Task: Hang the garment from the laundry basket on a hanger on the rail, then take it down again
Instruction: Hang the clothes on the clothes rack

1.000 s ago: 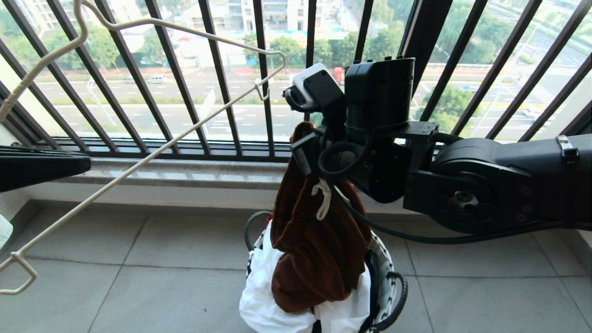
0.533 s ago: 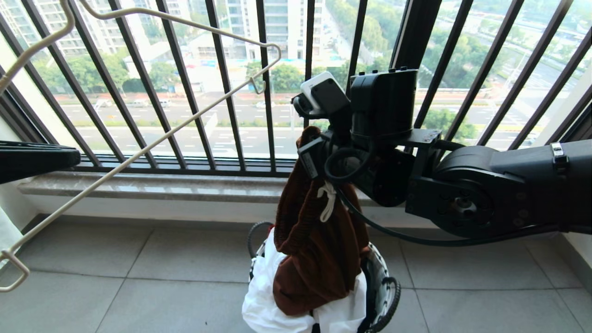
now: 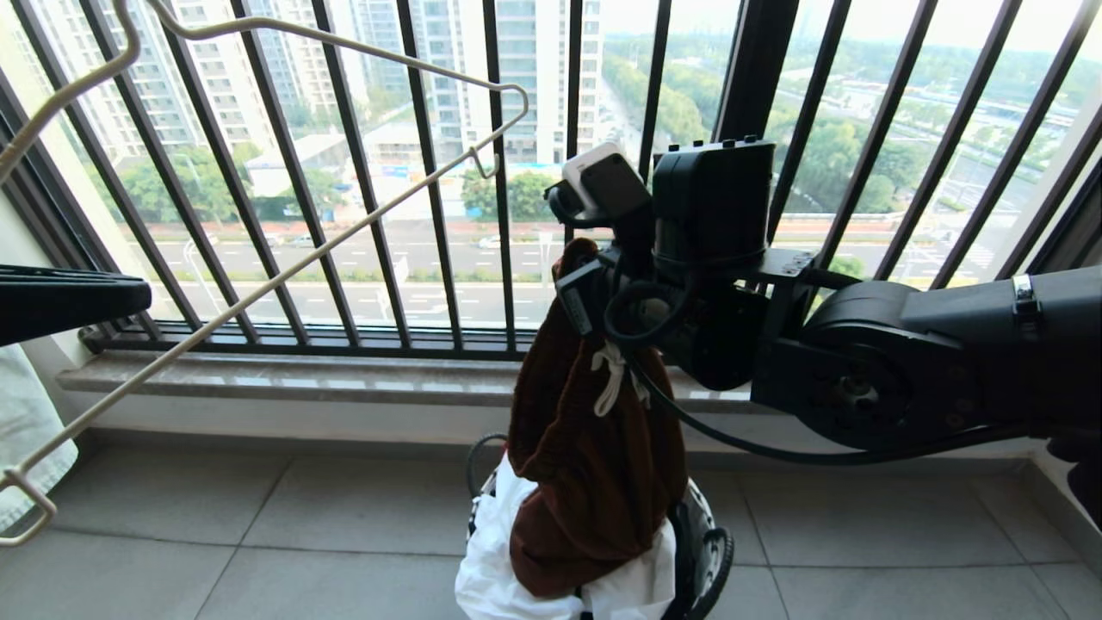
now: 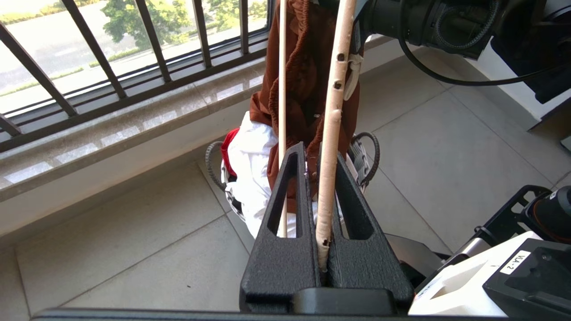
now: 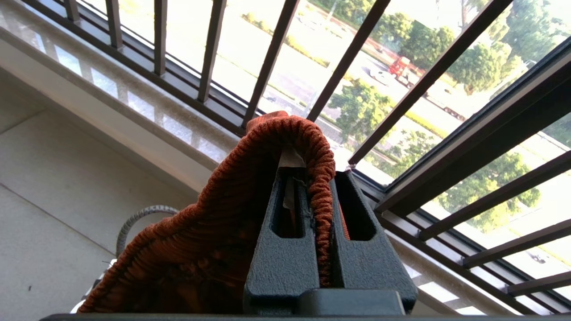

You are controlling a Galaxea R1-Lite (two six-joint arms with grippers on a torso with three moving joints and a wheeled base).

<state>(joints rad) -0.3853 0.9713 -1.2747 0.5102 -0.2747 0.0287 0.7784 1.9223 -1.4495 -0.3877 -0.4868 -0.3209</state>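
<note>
Right gripper (image 5: 319, 176) clamped on waistband, rust-brown shorts (image 3: 594, 465) dangling above laundry basket (image 3: 710, 551). Left gripper (image 4: 319, 160) pinching cream wire hanger (image 3: 284, 267), held leftward of shorts, long bar slanting toward waistband.

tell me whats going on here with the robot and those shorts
The right gripper is shut on the waistband of the brown shorts, which hang over the basket, their lower end against the white cloth in it. The left gripper is shut on the cream hanger, held out to the left of the shorts by the railing. The shorts are not on the hanger yet.
</note>
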